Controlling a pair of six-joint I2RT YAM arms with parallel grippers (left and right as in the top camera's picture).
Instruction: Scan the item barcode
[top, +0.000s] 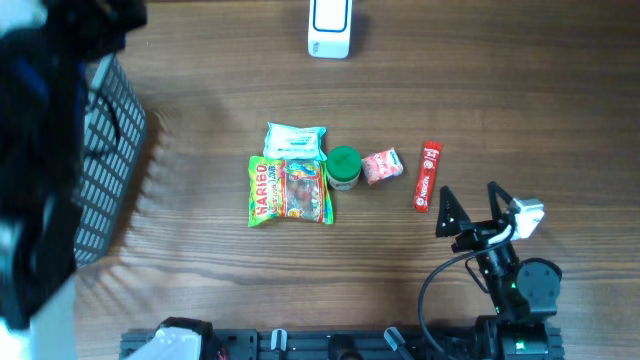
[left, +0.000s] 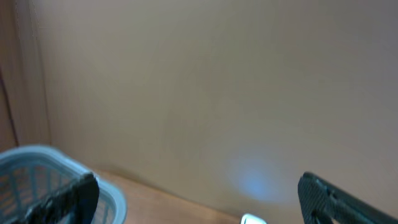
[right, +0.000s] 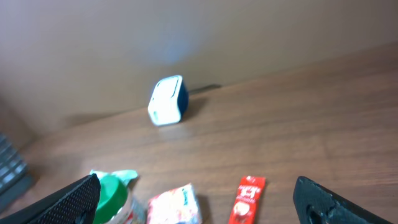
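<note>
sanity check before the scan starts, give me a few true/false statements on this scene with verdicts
1. The right gripper is open and empty. True.
2. The scanner sits among the snack items. False: it stands alone at the table's far edge.
3. In the overhead view, the green-lidded jar is just right of the Haribo bag. True.
4. The red stick packet is in the basket. False: it lies on the table, close to the right gripper.
</note>
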